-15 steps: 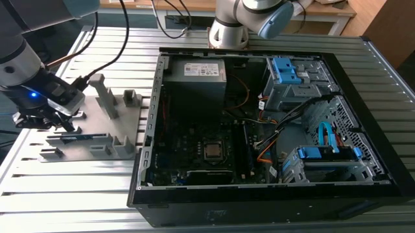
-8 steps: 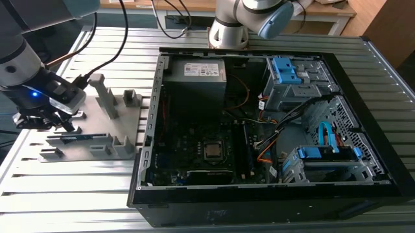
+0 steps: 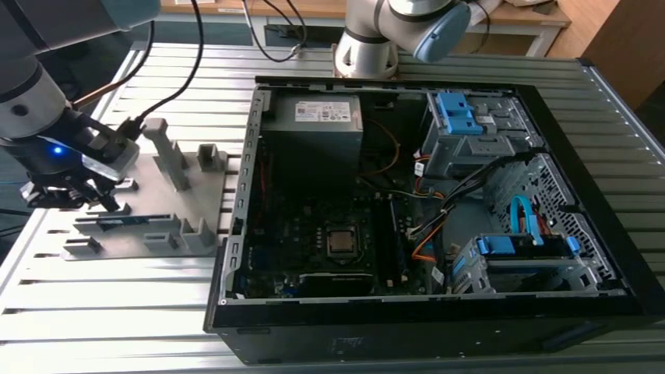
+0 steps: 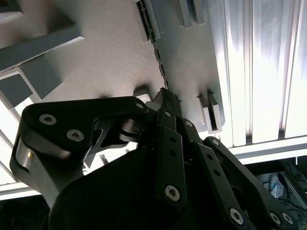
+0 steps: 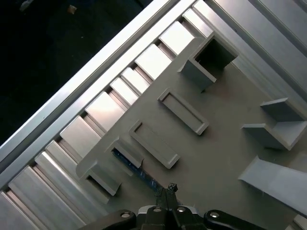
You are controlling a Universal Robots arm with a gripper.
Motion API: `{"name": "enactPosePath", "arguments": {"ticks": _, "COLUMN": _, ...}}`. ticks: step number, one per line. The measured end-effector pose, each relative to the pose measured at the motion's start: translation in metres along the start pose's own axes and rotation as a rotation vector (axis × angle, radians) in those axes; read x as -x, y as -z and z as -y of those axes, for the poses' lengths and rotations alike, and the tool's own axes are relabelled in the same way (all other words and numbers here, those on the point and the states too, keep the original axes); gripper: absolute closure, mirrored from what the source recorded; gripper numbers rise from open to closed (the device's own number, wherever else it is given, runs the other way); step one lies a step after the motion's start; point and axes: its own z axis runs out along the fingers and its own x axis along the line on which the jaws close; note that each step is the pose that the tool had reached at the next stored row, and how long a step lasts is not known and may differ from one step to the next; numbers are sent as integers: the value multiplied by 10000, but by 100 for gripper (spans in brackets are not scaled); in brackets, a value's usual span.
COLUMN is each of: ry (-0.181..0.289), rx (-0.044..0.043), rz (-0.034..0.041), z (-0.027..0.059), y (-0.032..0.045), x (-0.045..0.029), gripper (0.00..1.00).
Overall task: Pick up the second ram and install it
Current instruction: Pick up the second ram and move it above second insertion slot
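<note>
- Gripper (image 3: 104, 206): over the grey holder tray (image 3: 146, 199) on the table (image 3: 104, 312). In both wrist views its tips (image 5: 168, 188) are drawn tight together.
- The second ram (image 5: 136, 170): stands on edge in the tray's slot, directly beneath the gripper. Its blue-green board runs out from between the tips toward a low end block. In the exterior view it shows as a thin bluish strip (image 3: 127, 220) just beyond the gripper.
- Gripper state: clenched on the ram's upper edge, as far as the views allow. The board sits in its slot, not yet lifted.
- Handling judgement: the ram is light and stiff along its length, but thin and easily cracked if twisted. Its small chips and its contact edge are fragile.
- Hold judgement: the long top edge, pinched across the flat faces, looks the right place, since it keeps clear of the contact edge.
- Destination: the open computer case (image 3: 437, 323) lies well apart from the gripper, past the tray.
</note>
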Motion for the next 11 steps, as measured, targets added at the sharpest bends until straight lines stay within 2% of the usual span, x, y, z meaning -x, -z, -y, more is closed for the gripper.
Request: {"name": "enactPosePath", "arguments": {"ticks": 11, "ry": 753, "rx": 22, "rz": -31, "z": 0, "y": 0, "x": 0, "gripper": 90}}
